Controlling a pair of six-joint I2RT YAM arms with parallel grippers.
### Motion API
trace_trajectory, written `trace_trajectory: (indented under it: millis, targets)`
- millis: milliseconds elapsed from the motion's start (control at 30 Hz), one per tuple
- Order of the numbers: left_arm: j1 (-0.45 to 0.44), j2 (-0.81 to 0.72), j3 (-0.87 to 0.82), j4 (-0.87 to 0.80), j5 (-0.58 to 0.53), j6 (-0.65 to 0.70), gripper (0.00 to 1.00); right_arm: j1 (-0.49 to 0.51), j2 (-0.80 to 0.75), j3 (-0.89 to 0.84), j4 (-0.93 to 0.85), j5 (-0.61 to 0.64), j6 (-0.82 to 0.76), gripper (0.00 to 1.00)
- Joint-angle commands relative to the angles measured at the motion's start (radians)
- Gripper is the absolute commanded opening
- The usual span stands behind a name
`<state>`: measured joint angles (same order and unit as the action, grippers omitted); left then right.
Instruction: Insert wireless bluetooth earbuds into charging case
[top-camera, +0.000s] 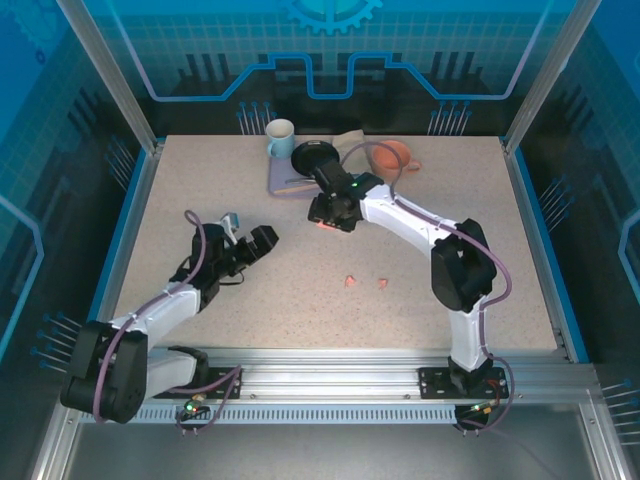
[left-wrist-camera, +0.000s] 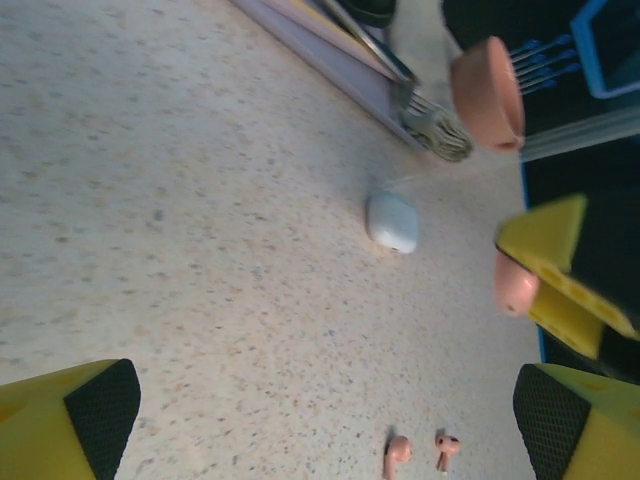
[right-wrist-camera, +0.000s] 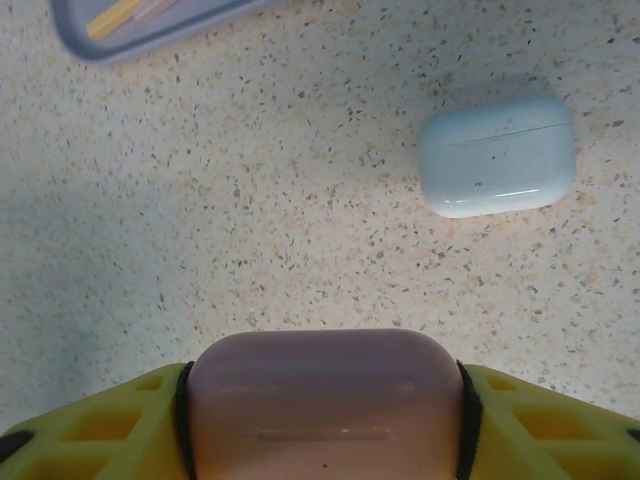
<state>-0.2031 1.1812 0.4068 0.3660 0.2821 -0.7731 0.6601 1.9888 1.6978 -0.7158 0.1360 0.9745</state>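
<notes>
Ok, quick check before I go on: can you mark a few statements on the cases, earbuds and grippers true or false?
1. The right gripper holds the pink charging case. True.
2. The white charging case lies open. False: its lid is closed.
3. The left gripper is shut on an earbud. False: it is open and empty.
4. Two pink earbuds lie loose on the table. True.
5. The white charging case sits in the tray. False: it rests on the table, outside the tray.
</notes>
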Motion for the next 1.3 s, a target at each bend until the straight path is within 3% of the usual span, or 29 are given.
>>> trace_trajectory:
  millis: [0,233,467,1267]
  targets:
    - [-0.060,0.038,-0.028,0.295,0.031,0.006,0.98,-0.031,-0.037,-0.017,0.056,-0.097,0.074,0.49]
    - [-0.191,0.222,0.050,0.421,0.013,0.049,0.90,-0.064,-0.017,-0.018,0.110,-0.200,0.159,0.48]
    - [-0.253,0.377,0.125,0.533,-0.045,0.032,0.80,-0.073,-0.006,-0.032,0.143,-0.262,0.215,0.48]
    - [-0.263,0.549,0.252,0.617,-0.094,-0.012,0.53,-0.078,-0.054,-0.097,0.192,-0.294,0.242,0.47]
